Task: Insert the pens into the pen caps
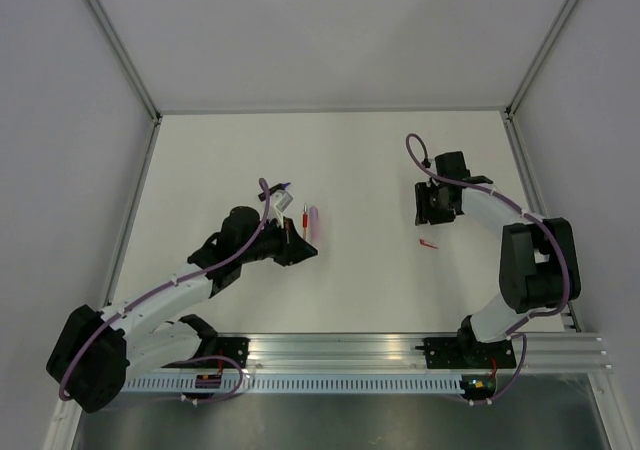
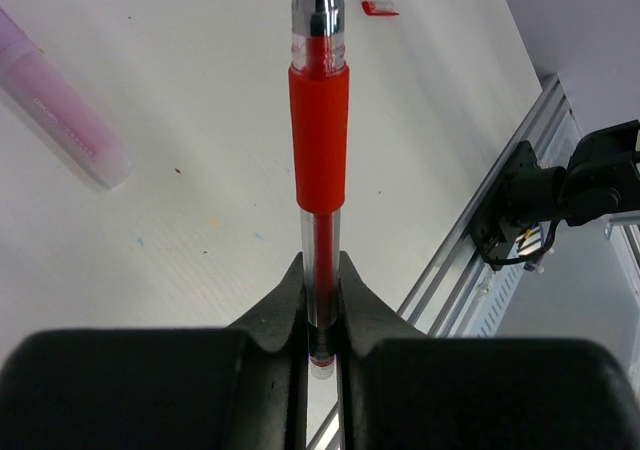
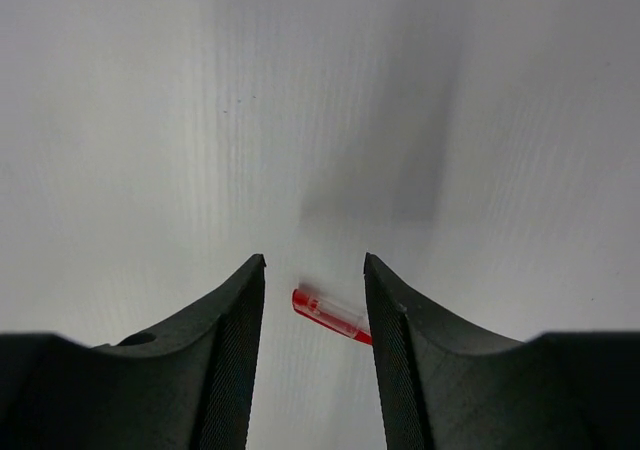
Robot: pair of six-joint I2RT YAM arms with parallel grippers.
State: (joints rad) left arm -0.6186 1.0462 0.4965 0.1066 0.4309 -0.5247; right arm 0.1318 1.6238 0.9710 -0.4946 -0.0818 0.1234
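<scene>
Right wrist: right gripper (image 3: 315,262) spread, red cap (image 3: 332,315) between jaws. Lower straight, centre it, pinch across middle. Left gripper (image 2: 320,275) pinches red pen (image 2: 320,140); hold steady.

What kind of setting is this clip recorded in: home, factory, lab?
Most likely a lab robot cell: a white tabletop boxed in by pale grey panel walls on aluminium frame posts, with the left arm and right arm bolted to a slotted aluminium rail.
</scene>
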